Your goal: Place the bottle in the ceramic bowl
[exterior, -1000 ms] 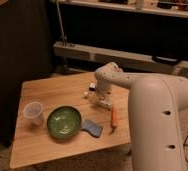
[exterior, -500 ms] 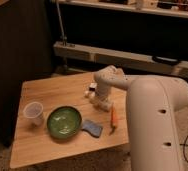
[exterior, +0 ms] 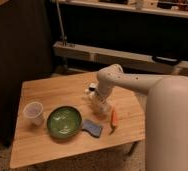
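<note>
The green ceramic bowl [exterior: 64, 121] sits empty on the wooden table [exterior: 52, 92], front and centre. My gripper [exterior: 97, 101] hangs from the white arm, low over the table, to the right of the bowl and a little behind it. A pale whitish object at the gripper's tip looks like the bottle [exterior: 101, 106]. It is largely hidden by the gripper, and I cannot tell whether it is held.
A translucent white cup [exterior: 34, 113] stands left of the bowl. A blue flat packet [exterior: 92, 128] lies just right of the bowl, and an orange carrot-like item [exterior: 114, 120] lies further right. The arm's bulky body [exterior: 174, 125] fills the right side. A dark cabinet stands at left.
The gripper has shifted slightly and risen higher above the table. The bowl, cup and other items have not moved.
</note>
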`<state>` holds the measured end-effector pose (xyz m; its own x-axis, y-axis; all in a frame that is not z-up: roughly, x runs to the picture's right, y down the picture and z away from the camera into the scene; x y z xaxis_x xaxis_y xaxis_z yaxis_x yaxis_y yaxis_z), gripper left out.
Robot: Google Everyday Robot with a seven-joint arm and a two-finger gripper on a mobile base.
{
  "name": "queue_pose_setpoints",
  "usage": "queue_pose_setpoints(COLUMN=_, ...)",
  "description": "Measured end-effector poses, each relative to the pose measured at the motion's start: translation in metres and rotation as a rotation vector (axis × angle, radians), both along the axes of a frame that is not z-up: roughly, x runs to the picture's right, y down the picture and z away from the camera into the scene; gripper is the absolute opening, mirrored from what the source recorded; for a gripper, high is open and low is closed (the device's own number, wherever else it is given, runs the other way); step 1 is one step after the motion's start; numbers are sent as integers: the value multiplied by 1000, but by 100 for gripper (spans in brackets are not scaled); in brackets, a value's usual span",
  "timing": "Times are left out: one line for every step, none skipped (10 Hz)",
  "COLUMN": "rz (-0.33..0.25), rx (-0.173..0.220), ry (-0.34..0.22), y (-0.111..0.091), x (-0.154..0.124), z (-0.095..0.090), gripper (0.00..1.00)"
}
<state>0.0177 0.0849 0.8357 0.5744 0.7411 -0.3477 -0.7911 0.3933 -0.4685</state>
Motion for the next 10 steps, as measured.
queue_pose_setpoints(rz=-29, rx=-9, ry=-14, y=17, x=-17, z=-19, gripper=0)
queue_pose_setpoints(rz=-63, rx=-18, ry=-26, y=36, x=-31, z=-31, gripper=0)
queue_pose_setpoints(rz=-89, rx=-23, ry=-37, y=49, x=-44, z=-38, gripper=0)
queue_pose_setpoints(rz=-135, rx=-23, ry=-57, y=68, x=-66, z=-46, gripper=0)
queue_pose_setpoints(rz=-153, rx=-12, ry=-67, y=75, x=-78, z=-49, gripper=0)
queue_pose_setpoints(rz=-162, rx=10, ry=-83, y=77, x=-91, z=-55, gripper=0)
queue_pose_setpoints(rz=-167, rx=33, ry=-95, y=74, x=-101, z=-60, gripper=0)
queue_pose_setpoints(rz=-165, rx=42, ry=-102, y=71, x=-104, z=-62, gripper=0)
queue_pose_setpoints(rz=-165, rx=47, ry=-105, y=68, x=-105, z=-62, gripper=0)
queue_pose_setpoints(rz=-174, rx=42, ry=-113, y=69, x=-111, z=-62, gripper=4)
